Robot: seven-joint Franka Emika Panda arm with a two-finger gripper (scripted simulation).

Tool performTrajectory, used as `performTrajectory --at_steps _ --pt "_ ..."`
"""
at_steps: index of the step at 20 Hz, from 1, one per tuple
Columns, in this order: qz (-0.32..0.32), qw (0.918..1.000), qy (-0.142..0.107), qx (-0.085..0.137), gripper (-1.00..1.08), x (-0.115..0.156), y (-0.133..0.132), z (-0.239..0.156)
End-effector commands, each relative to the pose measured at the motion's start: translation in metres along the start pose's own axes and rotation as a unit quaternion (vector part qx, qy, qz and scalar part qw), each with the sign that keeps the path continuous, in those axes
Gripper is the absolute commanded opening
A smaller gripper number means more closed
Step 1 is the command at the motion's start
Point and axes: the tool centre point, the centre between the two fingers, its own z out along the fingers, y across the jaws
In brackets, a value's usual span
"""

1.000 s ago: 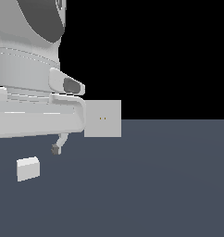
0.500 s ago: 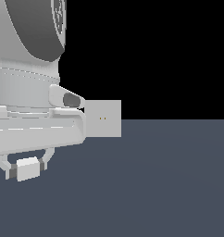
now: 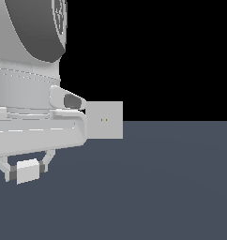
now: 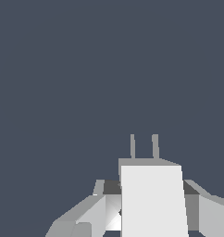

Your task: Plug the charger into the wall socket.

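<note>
The charger (image 3: 27, 171) is a small white block resting on the dark floor at the exterior view's lower left. My gripper (image 3: 26, 169) straddles it, with one finger pressed against each side, shut on it. In the wrist view the charger (image 4: 153, 199) fills the space between my fingers (image 4: 88, 213), and its two prongs (image 4: 144, 146) point away from the camera. The wall socket (image 3: 105, 120) is a light-grey upright square plate with two tiny yellowish holes, standing farther back and to the exterior view's right of the charger. My arm partly covers its left edge.
The large white body of my arm (image 3: 26, 93) fills the exterior view's left side. The dark blue-grey floor (image 3: 157, 187) stretches to the exterior view's right below a black background.
My gripper came down from beside the socket onto the charger, and its fingers have closed against the block's sides. The charger has stayed in its place on the floor.
</note>
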Motion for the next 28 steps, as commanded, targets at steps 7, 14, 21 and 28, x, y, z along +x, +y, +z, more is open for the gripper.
performTrajectory --at_steps 7,14,21,28 --pt "0.037 0.9993 0.001 -0.007 -1.0 0.002 0.012 -0.009" --pt "0.127 0.9916 0.002 -0.023 -1.0 0.002 0.041 -0.03" --pt "0.25 0.9671 0.002 -0.047 -1.0 -0.007 0.08 -0.061" --pt "0.334 0.9405 0.002 -0.063 -1.0 -0.02 0.104 -0.083"
